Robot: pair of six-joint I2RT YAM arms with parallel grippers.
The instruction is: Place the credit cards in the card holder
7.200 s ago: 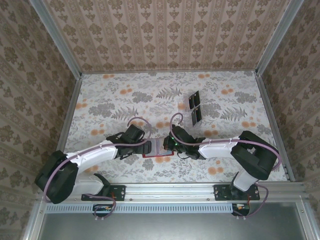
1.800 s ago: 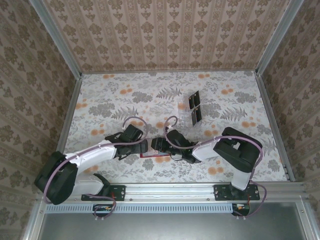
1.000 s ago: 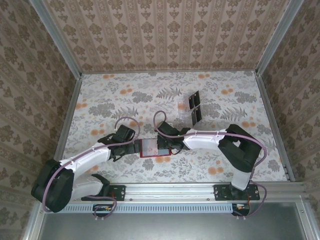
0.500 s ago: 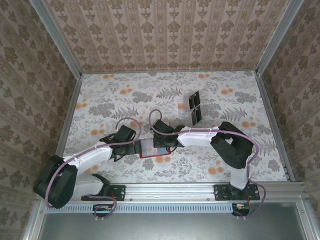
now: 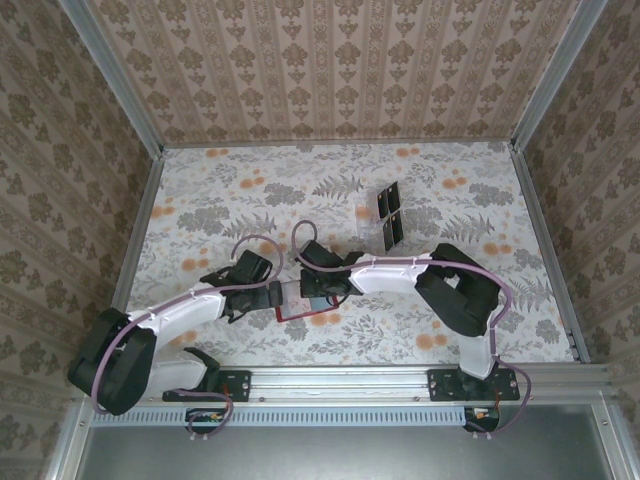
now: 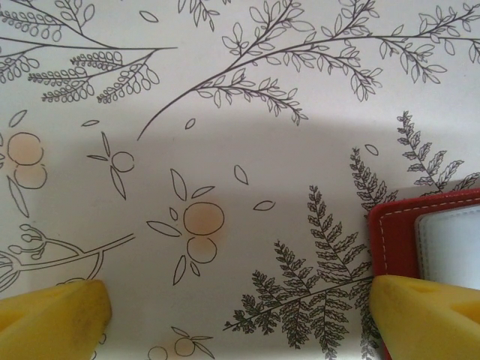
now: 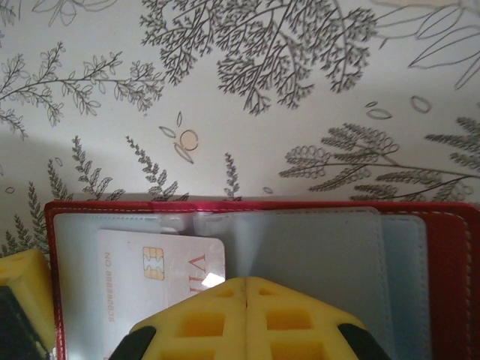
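Right wrist: card (image 7: 120,277) inside card holder (image 7: 454,285)

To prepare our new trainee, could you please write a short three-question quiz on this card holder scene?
1. True or false: the left gripper is open.
2. What shows through a clear pocket of the red card holder? A) a coin B) a pale chip card C) a key
3. Is the right gripper open or shut?
Key: 1 true; 2 B; 3 shut.
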